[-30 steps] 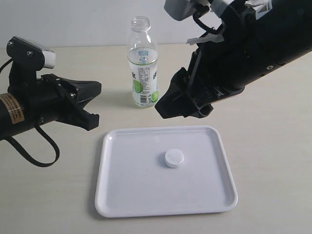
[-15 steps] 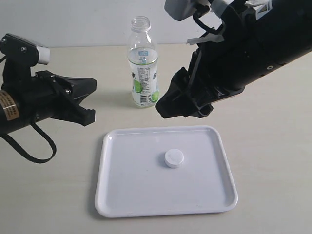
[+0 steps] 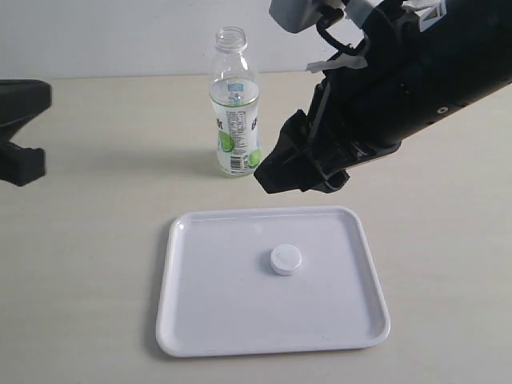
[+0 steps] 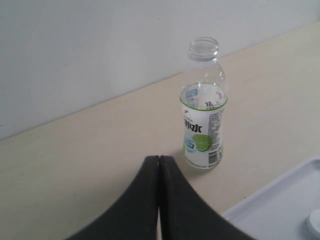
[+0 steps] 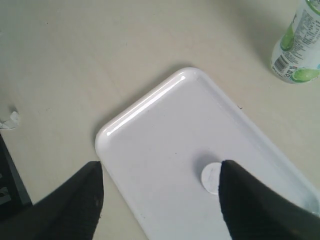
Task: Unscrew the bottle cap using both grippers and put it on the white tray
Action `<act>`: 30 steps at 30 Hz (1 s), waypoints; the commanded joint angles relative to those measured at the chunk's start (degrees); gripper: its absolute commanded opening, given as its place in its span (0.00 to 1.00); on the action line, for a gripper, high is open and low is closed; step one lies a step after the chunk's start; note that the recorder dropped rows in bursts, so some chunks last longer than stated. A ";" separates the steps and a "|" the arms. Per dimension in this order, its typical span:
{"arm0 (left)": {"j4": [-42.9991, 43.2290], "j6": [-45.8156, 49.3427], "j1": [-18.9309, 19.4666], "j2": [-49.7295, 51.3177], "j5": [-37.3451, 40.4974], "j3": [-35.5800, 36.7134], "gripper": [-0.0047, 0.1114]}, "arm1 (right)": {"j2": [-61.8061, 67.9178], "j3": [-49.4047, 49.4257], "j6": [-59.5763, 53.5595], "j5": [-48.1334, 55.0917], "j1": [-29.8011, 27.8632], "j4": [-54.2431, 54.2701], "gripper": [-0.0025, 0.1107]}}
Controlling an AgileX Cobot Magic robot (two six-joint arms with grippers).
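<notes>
Exterior view: my bottle cap [image 3: 286,260] lies near the middle of the white tray [image 3: 208,320], the uncapped bottle [image 3: 234,112] upright on the table [image 3: 440,264] beyond it. My right gripper [image 5: 160,172] hangs wide open above the tray, and my left gripper [image 4: 159,160] is pressed shut, empty, well aside.

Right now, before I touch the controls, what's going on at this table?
The job looks done. The bottle stands upright and uncapped at the back of the table. The bottle cap lies near the middle of the white tray, with nothing touching it. The right claw hangs open in the air beside the bottle, holding nothing. The left claw is shut and empty, off at the left edge of the scene.
</notes>
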 commanded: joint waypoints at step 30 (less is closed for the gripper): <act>-3.49 -3.13 4.16 -44.91 26.80 0.16 0.04 | -0.33 0.04 -0.14 -0.62 0.11 -0.21 0.58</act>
